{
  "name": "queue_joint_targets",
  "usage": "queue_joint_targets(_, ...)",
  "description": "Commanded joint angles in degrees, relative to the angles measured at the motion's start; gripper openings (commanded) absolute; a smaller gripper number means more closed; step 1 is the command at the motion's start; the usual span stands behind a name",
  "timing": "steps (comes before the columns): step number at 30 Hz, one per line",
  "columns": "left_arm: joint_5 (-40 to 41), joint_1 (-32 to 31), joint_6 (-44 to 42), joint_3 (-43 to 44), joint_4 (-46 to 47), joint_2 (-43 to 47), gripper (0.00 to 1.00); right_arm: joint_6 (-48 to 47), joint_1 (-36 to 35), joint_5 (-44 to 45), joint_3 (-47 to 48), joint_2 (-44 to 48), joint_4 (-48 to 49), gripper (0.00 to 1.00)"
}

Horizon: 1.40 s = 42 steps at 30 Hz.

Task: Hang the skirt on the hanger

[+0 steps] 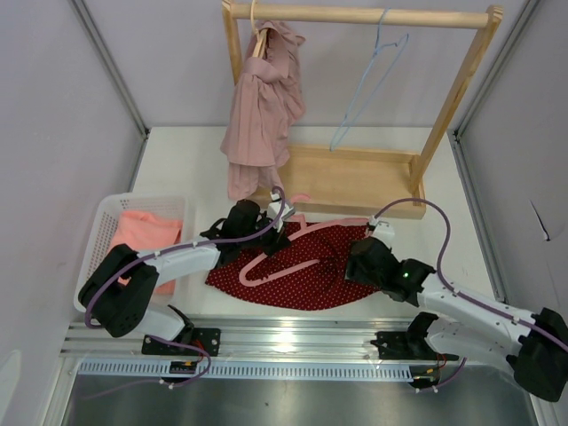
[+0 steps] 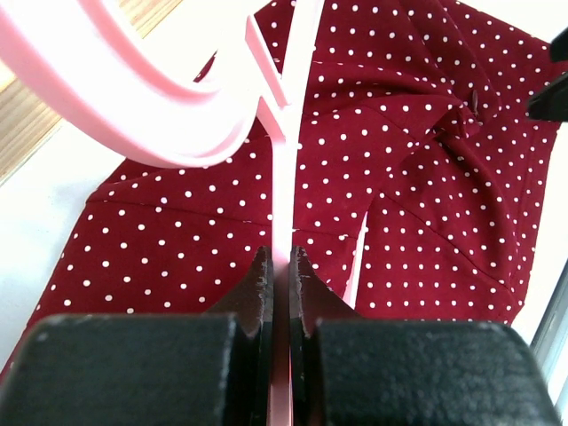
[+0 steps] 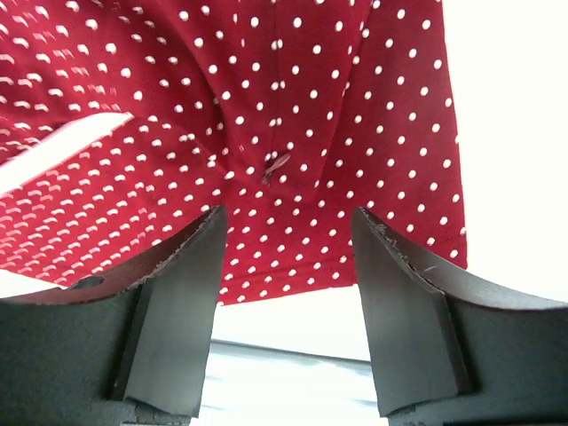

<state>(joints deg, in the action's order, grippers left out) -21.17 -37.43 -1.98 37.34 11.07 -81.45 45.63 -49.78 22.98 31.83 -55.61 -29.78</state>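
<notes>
Count: 1 skirt (image 1: 297,275), 3 hangers, 2 grippers, 1 rack (image 1: 355,16), 1 basket (image 1: 115,206).
Skirt: red w/ white dots, flat but creased on the table (image 1: 177,169), between my two arms.
Pink hanger (image 1: 328,224): lies across the skirt's top, hook end toward the L arm.
Other hangers: blue hanger (image 1: 368,80) bare on the rack rail; 3rd one at the rail's L end under a dusty-pink garment (image 1: 262,106).
L gripper (image 1: 271,226): clamped on the pink hanger's thin bar; in the wrist view I see both fingers pressed against it.
R gripper (image 1: 355,257): fingers spread wide, nothing between them, low over the skirt's R part.
Edges: skirt's near hem sits close to the table's front edge; rack base just behind its far side.
Room: bare table R of the skirt and behind the basket.
In the way: basket w/ an orange cloth (image 1: 146,232) near the L arm's elbow; hanging garment just behind the L gripper.
</notes>
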Motion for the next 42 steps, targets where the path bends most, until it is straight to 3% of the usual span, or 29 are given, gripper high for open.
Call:
queue_joint_targets(1, 2.4, 0.3, -2.0, 1.5, 0.2, 0.4, 0.00, 3.6, 3.4, -3.7, -1.9, 4.5, 1.0, 0.60)
queue_joint_targets(13, 1.9, 0.3, -2.0, 0.6, 1.1, 0.8, 0.00, 7.2, 13.2, -14.1, -9.8, 0.3, 17.5, 0.48)
queue_joint_targets(32, 1.7, 0.3, -2.9, 0.3, 0.4, 1.9, 0.00, 12.5, 15.6, -15.8, -9.3, -8.5, 23.6, 0.35)
queue_joint_targets(42, 3.0, 0.3, -3.7, 0.5, -0.8, 3.4, 0.00, 10.0, 16.3, -16.7, -6.2, -9.1, 17.6, 0.07)
